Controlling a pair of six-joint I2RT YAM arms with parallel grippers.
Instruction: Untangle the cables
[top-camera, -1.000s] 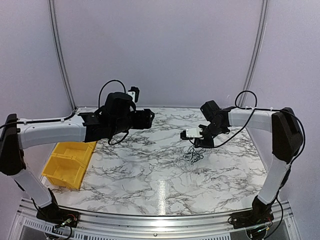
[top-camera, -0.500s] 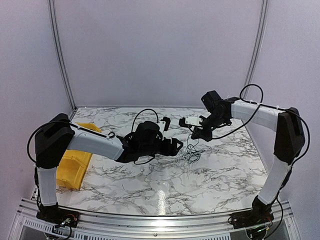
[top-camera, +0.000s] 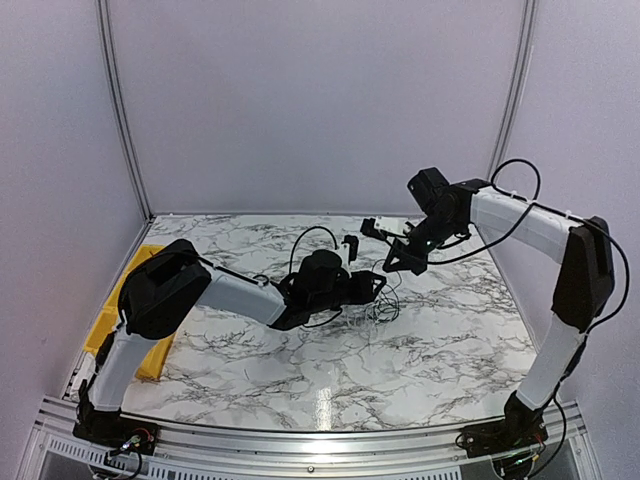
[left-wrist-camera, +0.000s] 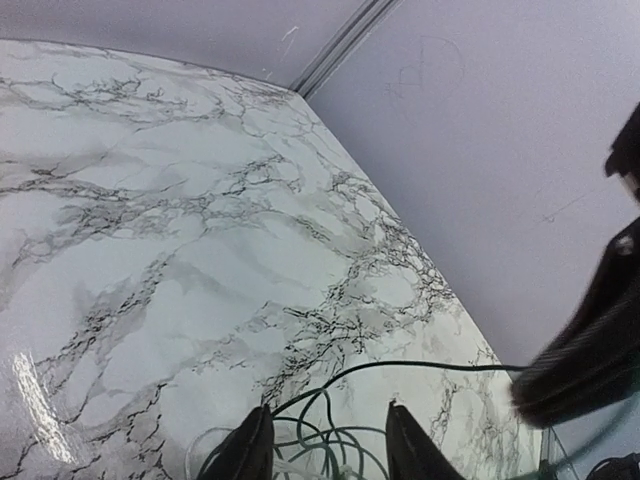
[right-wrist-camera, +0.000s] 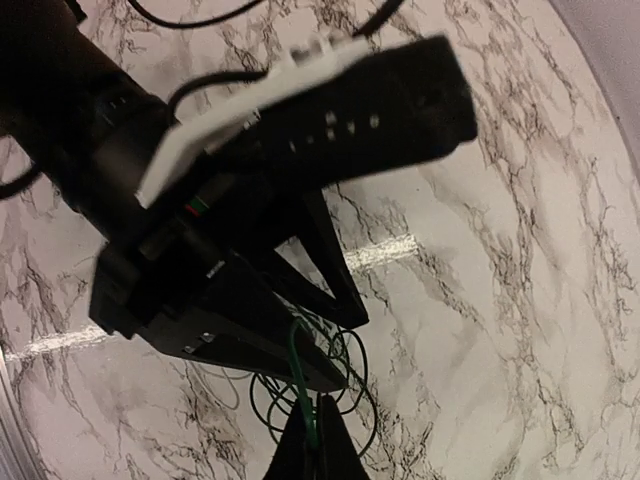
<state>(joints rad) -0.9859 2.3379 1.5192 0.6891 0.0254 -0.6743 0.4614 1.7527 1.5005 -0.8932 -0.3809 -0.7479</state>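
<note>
The cables (top-camera: 385, 308) are a small tangle of thin dark and green wires on the marble table, right of centre. My left gripper (top-camera: 377, 286) reaches in from the left, low over the tangle. In the left wrist view its jaws (left-wrist-camera: 327, 408) stand open with wire loops (left-wrist-camera: 335, 440) lying between them. My right gripper (top-camera: 393, 264) hangs above the tangle, shut on a green strand (right-wrist-camera: 303, 375) that runs down to the coil (right-wrist-camera: 345, 385). In the right wrist view its fingertips (right-wrist-camera: 314, 412) pinch that strand, with the left gripper (right-wrist-camera: 240, 300) right beside it.
A yellow bin (top-camera: 110, 310) stands at the table's left edge, partly hidden behind the left arm. The marble table (top-camera: 330, 370) is bounded by grey walls at the back and both sides. The two grippers are very close to each other.
My left arm has swung from the left side to the centre and reached its gripper onto the tangle. My right gripper has risen and moved back, pulling a strand up.
</note>
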